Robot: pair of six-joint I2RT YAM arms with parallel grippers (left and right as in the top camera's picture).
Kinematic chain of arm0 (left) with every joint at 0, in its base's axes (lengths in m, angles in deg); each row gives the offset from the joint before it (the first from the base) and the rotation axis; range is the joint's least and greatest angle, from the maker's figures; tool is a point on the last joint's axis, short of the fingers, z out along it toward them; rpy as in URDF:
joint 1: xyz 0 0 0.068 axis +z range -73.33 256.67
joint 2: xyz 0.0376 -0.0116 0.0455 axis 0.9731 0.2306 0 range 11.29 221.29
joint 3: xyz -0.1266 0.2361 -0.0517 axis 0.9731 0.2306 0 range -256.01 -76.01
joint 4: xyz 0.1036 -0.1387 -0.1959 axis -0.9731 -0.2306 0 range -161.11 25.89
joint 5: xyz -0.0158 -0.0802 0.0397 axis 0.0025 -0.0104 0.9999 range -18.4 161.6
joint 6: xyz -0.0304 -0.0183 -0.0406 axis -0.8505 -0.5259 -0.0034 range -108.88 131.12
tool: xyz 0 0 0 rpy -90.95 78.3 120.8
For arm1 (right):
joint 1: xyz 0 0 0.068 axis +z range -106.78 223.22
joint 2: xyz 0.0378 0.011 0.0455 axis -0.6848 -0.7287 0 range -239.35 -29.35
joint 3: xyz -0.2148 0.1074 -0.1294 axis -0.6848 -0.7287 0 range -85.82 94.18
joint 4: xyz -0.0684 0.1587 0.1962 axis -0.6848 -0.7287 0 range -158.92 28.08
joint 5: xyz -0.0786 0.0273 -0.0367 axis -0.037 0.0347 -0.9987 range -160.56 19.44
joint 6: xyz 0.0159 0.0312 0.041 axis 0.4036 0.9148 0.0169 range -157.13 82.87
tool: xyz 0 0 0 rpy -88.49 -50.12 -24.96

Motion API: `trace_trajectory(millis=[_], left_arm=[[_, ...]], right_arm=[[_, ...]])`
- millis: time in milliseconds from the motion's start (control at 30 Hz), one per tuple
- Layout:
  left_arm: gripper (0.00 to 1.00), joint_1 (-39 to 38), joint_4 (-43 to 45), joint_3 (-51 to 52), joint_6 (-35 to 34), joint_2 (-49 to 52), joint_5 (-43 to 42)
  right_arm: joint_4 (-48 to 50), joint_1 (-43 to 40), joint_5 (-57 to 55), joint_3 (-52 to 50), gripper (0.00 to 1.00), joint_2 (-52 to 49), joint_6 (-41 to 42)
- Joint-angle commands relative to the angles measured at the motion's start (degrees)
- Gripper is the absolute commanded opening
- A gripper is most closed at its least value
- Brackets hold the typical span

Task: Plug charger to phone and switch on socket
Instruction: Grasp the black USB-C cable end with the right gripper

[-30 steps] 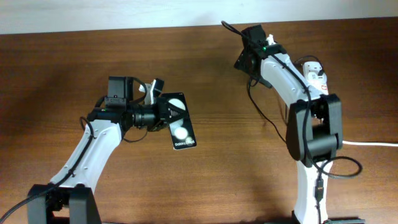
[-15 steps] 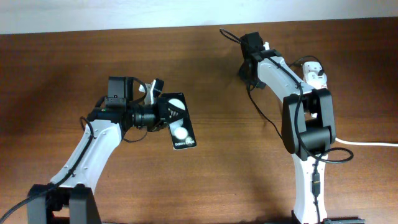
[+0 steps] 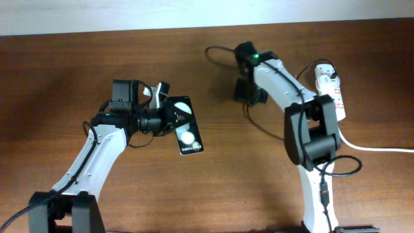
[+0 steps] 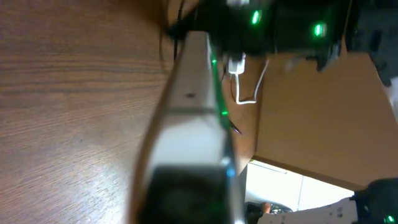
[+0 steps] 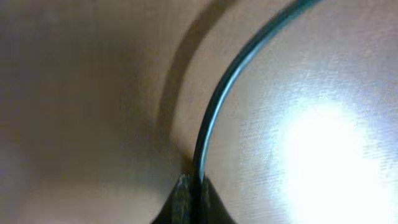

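Note:
My left gripper [image 3: 176,118] is shut on the upper end of the black phone [image 3: 189,139], holding it left of the table's middle, face up, with its white blobs showing. In the left wrist view the phone [image 4: 193,124] is a blurred slab seen edge on. My right gripper [image 3: 248,96] points down at the table right of centre and is shut on the charger's thin black cable [image 3: 217,50]. In the right wrist view the cable [image 5: 217,93] curves up from between the closed fingertips [image 5: 183,196]. The white socket [image 3: 335,97] lies far right with the white plug adapter [image 3: 325,70] on it.
The socket's thick white cord [image 3: 381,149] runs off the right edge. Black cable slack [image 3: 272,126] trails along the right arm. The brown wooden table [image 3: 77,58] ends at a pale wall along the back.
My right arm has swung left away from the socket, and its jaws have gone from open to shut on the cable. The left arm and phone have not moved.

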Motion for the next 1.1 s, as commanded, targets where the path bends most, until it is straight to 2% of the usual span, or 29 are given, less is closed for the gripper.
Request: trace_trajectory(millis=[0,67,100,133,267,367,500,600,667,733,833,1000,1067], left_arm=[[0.00,0.1,0.3,-0.1,1.2,-0.8,-1.1],[0.00,0.1,0.5,-0.1,1.2,-0.8,-0.9],[0.00,0.1,0.6,-0.1,1.2,-0.8,-0.9],[0.00,0.1,0.7,-0.1,1.2,-0.8,-0.9],[0.00,0.1,1.3,-0.1,1.1,-0.8,-0.9],[0.00,0.1,1.4,-0.1,1.2,-0.8,-0.9],[0.00,0.1,1.4,-0.1,1.1,-0.8,-0.9],[0.00,0.1,1.4,-0.1,1.2,-0.8,-0.9],[0.00,0.1,1.4,-0.1,1.1,-0.8,-0.9],[0.00,0.1,1.4,-0.1,1.1,-0.8,-0.9],[0.00,0.1,1.4,-0.1,1.1,-0.8,-0.9],[0.00,0.1,1.4,-0.1,1.1,-0.8,-0.9],[0.00,0.1,1.4,-0.1,1.1,-0.8,-0.9]], right_arm=[[-8.7,5.3,1.7,-0.7,0.04,0.5,-1.0],[-10.4,8.2,1.5,-0.7,0.05,0.5,-1.0],[-9.9,8.9,0.5,-0.7,0.09,0.5,-1.0],[-9.1,9.2,-0.5,-0.7,0.30,0.5,-0.9],[-7.8,7.4,-0.7,-0.7,0.41,0.5,1.0],[-6.3,4.6,-0.8,-0.6,0.63,0.5,2.0],[-3.4,0.3,-0.8,-0.6,0.69,0.5,8.2],[0.7,-3.9,-0.9,-0.6,0.86,0.4,12.5],[2.1,-5.5,-1.0,-0.6,0.86,0.4,14.3],[3.0,-7.0,-1.0,-0.6,0.80,0.4,16.3],[4.2,-7.8,-3.7,-0.6,0.75,0.1,18.9],[4.2,-7.2,-5.1,-0.7,0.57,0.0,20.1],[4.5,-7.0,-5.1,-0.7,0.39,0.0,20.1]])
